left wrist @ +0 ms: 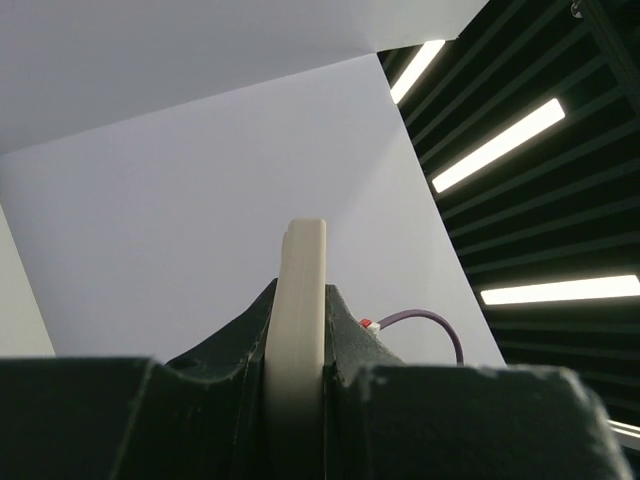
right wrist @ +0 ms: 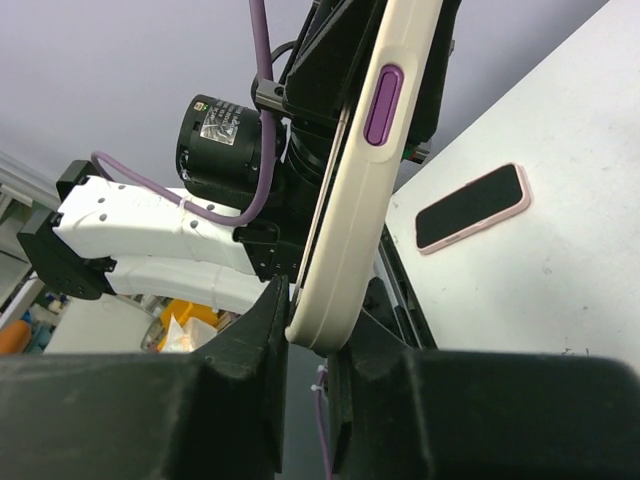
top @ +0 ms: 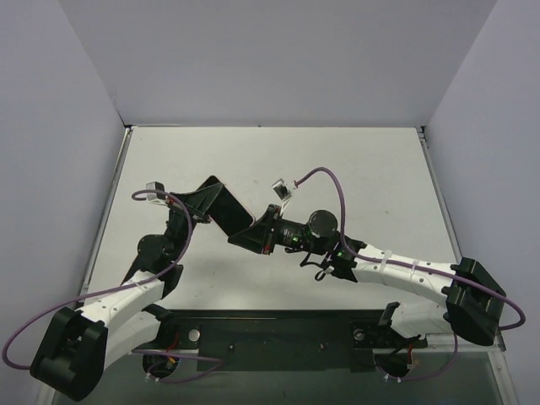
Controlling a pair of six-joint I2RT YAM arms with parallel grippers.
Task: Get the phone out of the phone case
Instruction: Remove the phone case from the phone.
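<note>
2 hands grip 1 cream plastic phone case with purple side button (right wrist: 352, 200), lifted over white worktop (top: 354, 169). Left hand (left wrist: 300, 290) clamped on case's thin edge. Right hand (right wrist: 312, 325) closed on rounded corner, both fingers touching. Black slab with pink rim (right wrist: 470, 208) lies flat on worktop, apart.
</note>
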